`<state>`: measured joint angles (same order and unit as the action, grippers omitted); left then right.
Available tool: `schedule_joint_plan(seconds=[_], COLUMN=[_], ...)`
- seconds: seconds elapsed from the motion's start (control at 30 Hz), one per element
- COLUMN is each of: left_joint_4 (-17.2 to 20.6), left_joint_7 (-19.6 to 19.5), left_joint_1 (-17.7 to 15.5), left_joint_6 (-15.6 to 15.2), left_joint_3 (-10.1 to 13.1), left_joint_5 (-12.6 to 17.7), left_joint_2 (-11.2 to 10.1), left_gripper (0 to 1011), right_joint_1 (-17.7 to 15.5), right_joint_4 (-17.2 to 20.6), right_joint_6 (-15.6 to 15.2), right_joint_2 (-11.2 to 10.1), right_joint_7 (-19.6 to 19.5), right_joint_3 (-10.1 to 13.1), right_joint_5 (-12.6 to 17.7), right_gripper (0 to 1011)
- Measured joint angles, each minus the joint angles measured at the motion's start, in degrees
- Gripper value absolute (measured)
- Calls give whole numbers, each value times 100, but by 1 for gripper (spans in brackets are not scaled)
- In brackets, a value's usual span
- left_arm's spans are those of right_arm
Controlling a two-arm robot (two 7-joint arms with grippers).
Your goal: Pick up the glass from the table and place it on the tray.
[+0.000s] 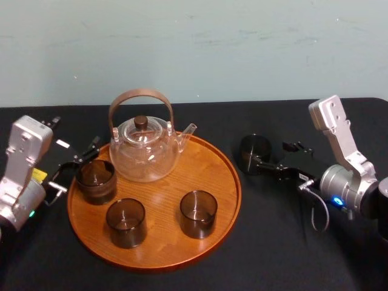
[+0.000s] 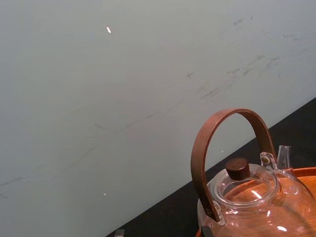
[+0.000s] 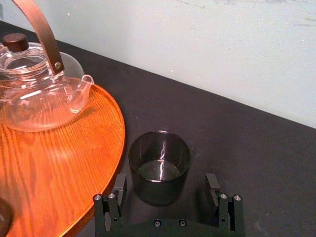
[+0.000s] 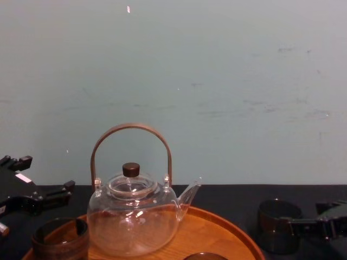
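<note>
Right claw sits low on the table, released, its fingers still just short of the glass. That glass stands just right of the tray, off it. Closing off-centre could shove or tip the smooth glass. A low carry left would likely catch its base on the rim, and the teapot spout juts towards that path. Left claw is parked at the tray's left edge.
</note>
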<state>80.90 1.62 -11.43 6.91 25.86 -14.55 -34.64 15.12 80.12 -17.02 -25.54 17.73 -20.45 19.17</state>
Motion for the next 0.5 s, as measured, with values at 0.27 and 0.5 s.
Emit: schedule_joint_plan(seconds=[0.27, 0.5], left_joint_4=[0, 0], left_joint_7=[0, 0], left_joint_1=[0, 0], left_joint_6=[0, 0], left_joint_3=[0, 0], left_joint_5=[0, 0], left_joint_2=[0, 0], left_gripper=[1001, 1001], right_joint_1=[169, 275], right_joint_4=[-207, -357], right_joint_6=[11, -1], right_joint_2=[147, 265], right_joint_7=[59, 161], right_joint_3=[-47, -62], right_joint_5=[-175, -302], right_gripper=[1002, 1002])
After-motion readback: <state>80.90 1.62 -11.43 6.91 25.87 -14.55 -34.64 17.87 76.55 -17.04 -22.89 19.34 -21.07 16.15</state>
